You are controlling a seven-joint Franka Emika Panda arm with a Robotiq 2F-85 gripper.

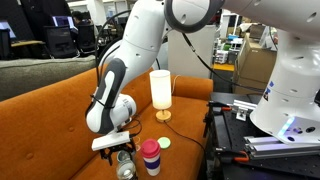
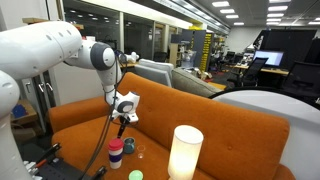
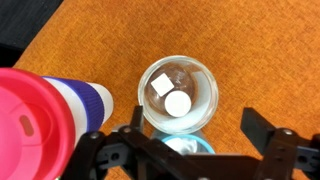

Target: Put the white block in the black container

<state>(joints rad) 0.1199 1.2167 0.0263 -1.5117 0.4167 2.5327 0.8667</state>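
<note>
The clear container (image 3: 207,95) is a small low round cup with a silvery rim, standing on the orange couch seat. In the wrist view the white block (image 3: 161,85) lies inside it, next to a white round disc (image 3: 178,104). My gripper (image 3: 198,130) hangs straight above the cup, open and empty, with one finger on each side. In an exterior view the gripper (image 1: 121,150) is just above the cup (image 1: 125,170). It also shows in an exterior view (image 2: 123,119), where the cup is small but can be made out.
A tumbler (image 3: 40,120) with a pink-red lid stands close beside the cup, also in both exterior views (image 1: 150,157) (image 2: 116,152). A teal round thing (image 3: 190,147) lies under the gripper. A white lamp (image 1: 160,90) and a green disc (image 1: 165,142) sit further along the couch.
</note>
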